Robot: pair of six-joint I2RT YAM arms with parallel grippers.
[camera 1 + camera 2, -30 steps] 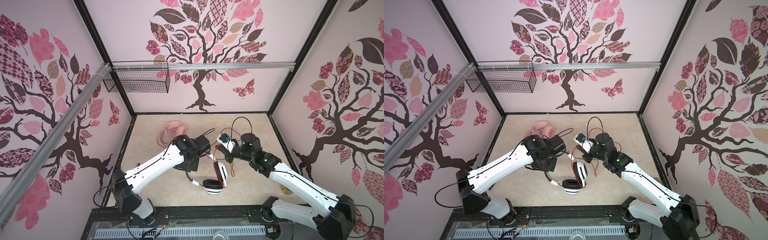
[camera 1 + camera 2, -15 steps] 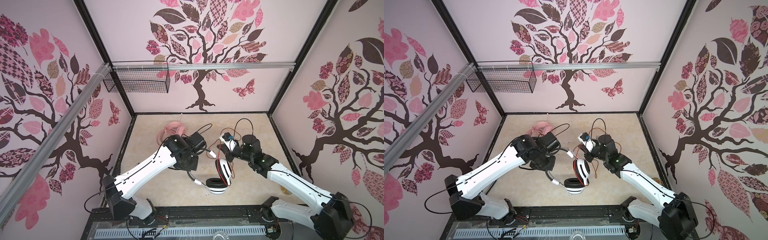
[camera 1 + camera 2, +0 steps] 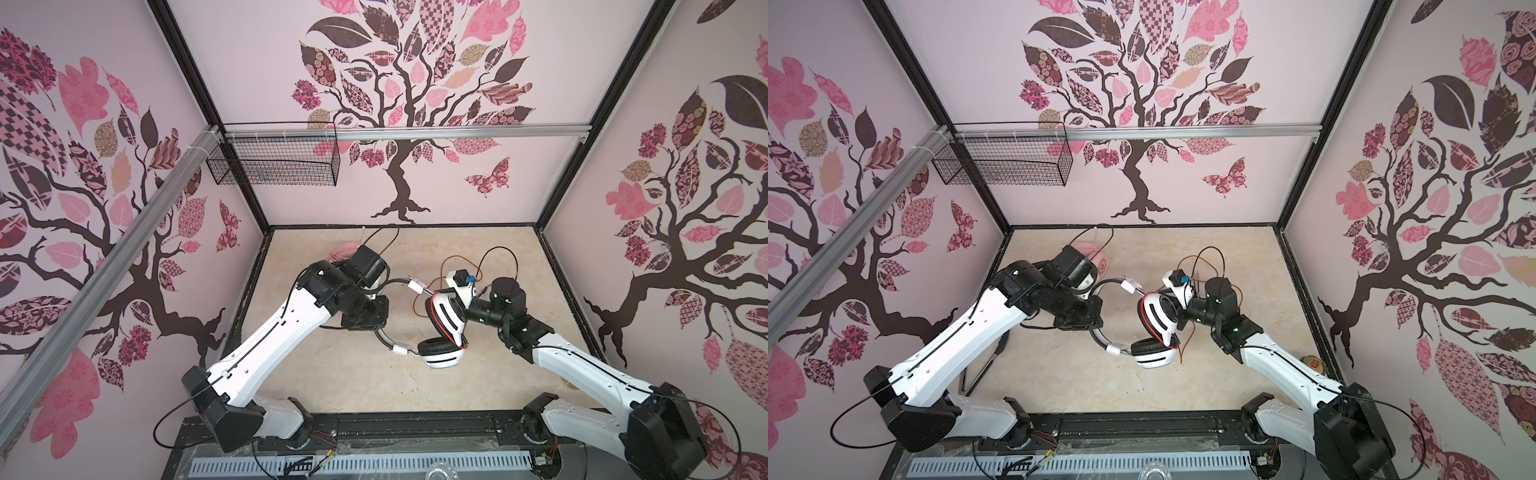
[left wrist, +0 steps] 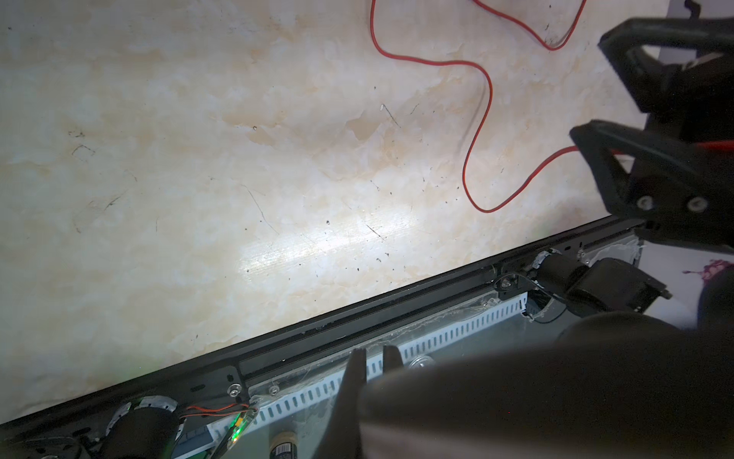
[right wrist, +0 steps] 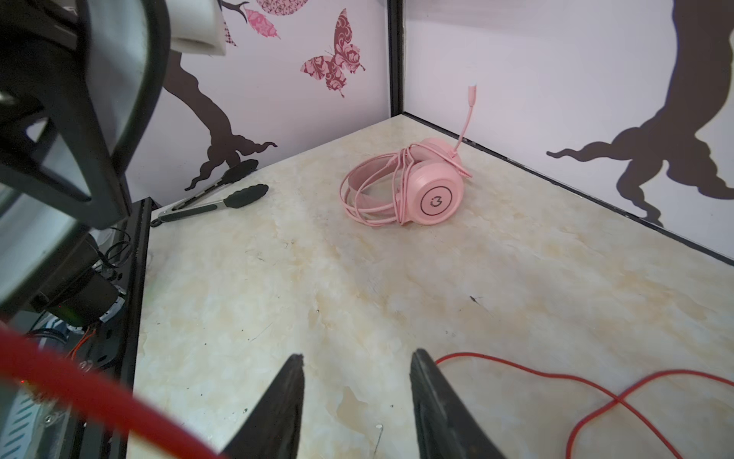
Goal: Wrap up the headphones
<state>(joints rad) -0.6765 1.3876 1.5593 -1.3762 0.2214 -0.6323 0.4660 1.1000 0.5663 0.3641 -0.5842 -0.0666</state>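
Note:
The white-and-black headphones (image 3: 438, 357) hang above the table in both top views. My left gripper (image 3: 374, 328) is shut on their headband; in the left wrist view the band blurs darkly in front of the nearly touching fingertips (image 4: 357, 369). Their orange-red cable (image 4: 480, 119) snakes loose over the table, and some of it lies round the upper earcup (image 3: 1156, 316). My right gripper (image 5: 356, 357) is open and holds nothing, close behind that earcup. The pink headphones (image 5: 429, 190) lie at the back left with their pink cable wound round them, partly hidden by my left arm in the top views.
Black-tipped tongs (image 5: 222, 194) lie near the table's left edge. A wire basket (image 3: 274, 160) hangs on the back wall. A black rail (image 4: 357, 318) bounds the table's front. A small can (image 3: 1312, 362) stands by the right wall.
My right gripper has opened and no longer holds the orange-red cable. My left arm has lifted the headphones a little higher, turning them.

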